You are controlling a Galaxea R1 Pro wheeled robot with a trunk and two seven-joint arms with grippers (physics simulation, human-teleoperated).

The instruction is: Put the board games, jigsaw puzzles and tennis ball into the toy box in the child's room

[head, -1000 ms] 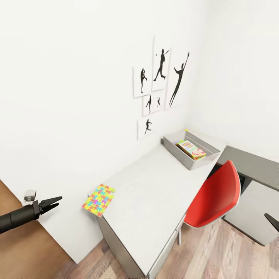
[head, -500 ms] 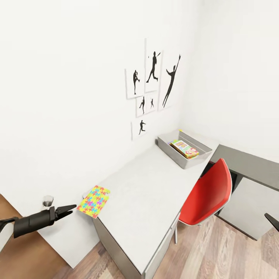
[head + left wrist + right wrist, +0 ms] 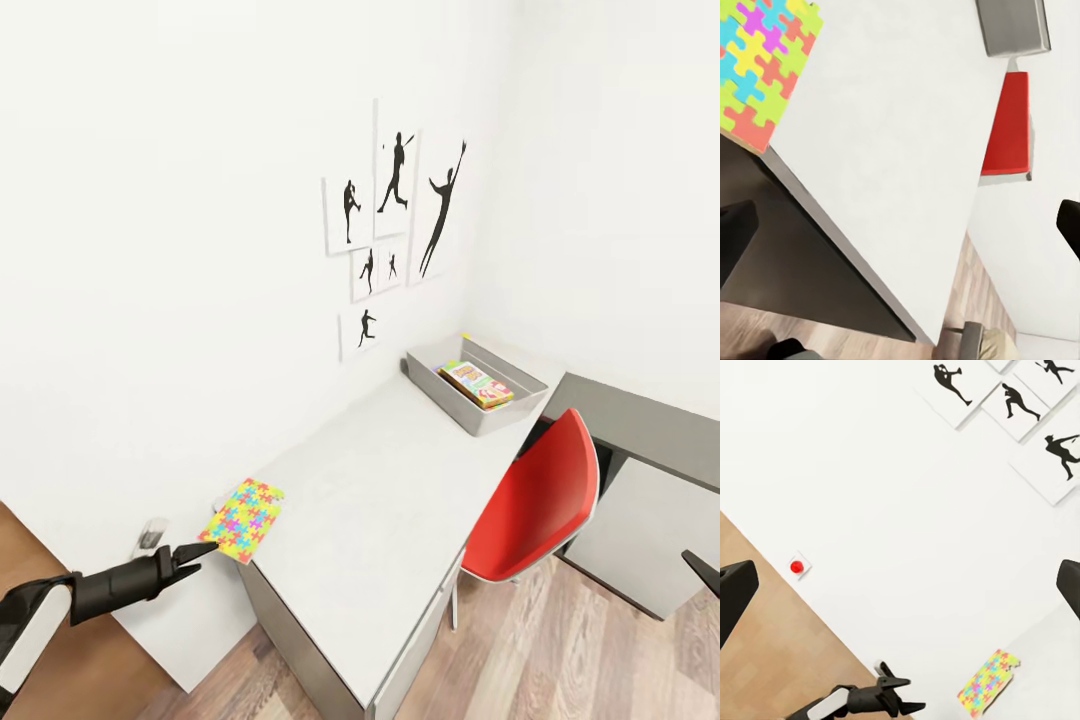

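A multicoloured jigsaw puzzle [image 3: 243,519] lies on the near left corner of the grey table [image 3: 390,500], overhanging its edge. My left gripper [image 3: 205,556] is open just left of and below that corner, its tips close to the puzzle but apart from it. In the left wrist view the puzzle [image 3: 761,67] lies at the upper left, not between the spread fingers [image 3: 735,241]. The grey toy box [image 3: 470,415] stands at the table's far end with a colourful flat box [image 3: 477,384] inside. My right gripper [image 3: 703,571] shows as a dark tip at the right edge, open and holding nothing. The bed is out of view.
A red chair [image 3: 535,500] is pushed against the table's right side. A grey cabinet [image 3: 650,480] stands beyond it in the corner. Framed baseball silhouettes [image 3: 395,225] hang on the white wall. Wood-plank floor [image 3: 570,660] lies to the right of the table.
The view shifted early on, then held still. My left gripper has moved right and a little lower, closing in on the puzzle at the table corner. The puzzle has not moved.
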